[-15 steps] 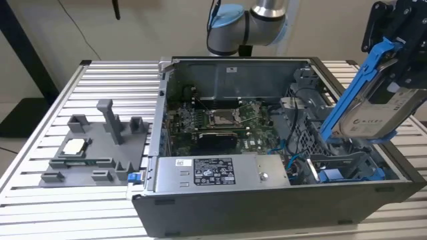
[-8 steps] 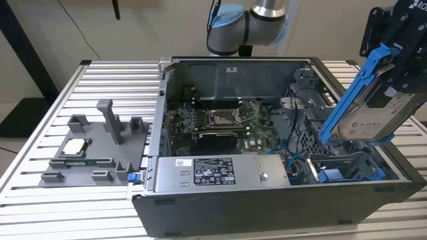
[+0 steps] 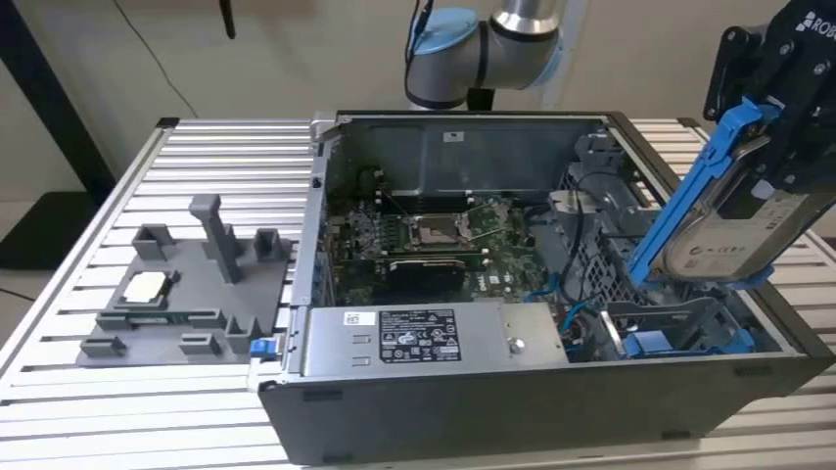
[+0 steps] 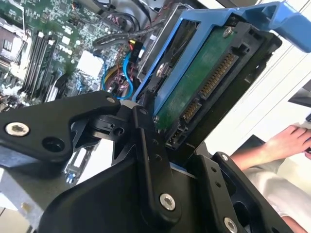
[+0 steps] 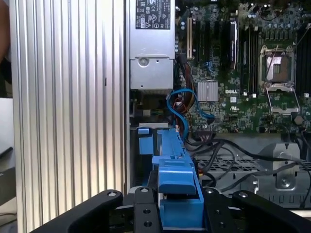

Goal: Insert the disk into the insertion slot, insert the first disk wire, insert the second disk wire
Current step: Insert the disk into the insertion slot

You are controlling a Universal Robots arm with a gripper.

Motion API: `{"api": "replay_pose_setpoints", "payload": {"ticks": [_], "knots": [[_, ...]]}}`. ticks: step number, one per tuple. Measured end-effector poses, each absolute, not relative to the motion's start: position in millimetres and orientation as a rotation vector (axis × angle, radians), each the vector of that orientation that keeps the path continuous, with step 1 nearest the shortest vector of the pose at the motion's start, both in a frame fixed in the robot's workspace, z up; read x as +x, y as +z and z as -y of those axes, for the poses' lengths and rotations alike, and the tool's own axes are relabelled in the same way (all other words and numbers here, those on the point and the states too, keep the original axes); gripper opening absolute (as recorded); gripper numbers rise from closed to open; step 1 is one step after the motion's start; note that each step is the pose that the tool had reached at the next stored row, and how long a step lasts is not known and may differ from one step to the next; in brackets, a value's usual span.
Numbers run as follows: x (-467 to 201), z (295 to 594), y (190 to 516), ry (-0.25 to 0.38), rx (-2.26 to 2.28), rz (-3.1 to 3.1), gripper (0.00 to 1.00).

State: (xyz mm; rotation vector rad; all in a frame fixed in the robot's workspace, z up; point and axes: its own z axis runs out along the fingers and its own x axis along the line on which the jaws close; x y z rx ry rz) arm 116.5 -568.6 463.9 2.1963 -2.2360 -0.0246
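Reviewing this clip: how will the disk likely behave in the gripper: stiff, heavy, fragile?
The disk, clamped by the gripper, is probably rigid: it hangs tilted over the computer case without sagging. Metal-bodied, it is likely heavy for its size. Its bare circuit board is exposed in the second wrist view, so knocks might damage it.

one disk [image 3: 721, 243], one open computer case [image 3: 523, 416], one power-supply box [image 3: 418, 340], one grey fixture tray [image 3: 194, 286], one arm [image 3: 490, 44].
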Motion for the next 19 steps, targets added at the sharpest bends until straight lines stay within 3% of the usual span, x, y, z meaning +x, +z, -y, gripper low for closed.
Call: {"api": "replay_pose_setpoints", "payload": {"ticks": [19], "knots": [[116.0, 568.5, 459.6, -0.009, 2.202, 2.245, 0.33]]}}
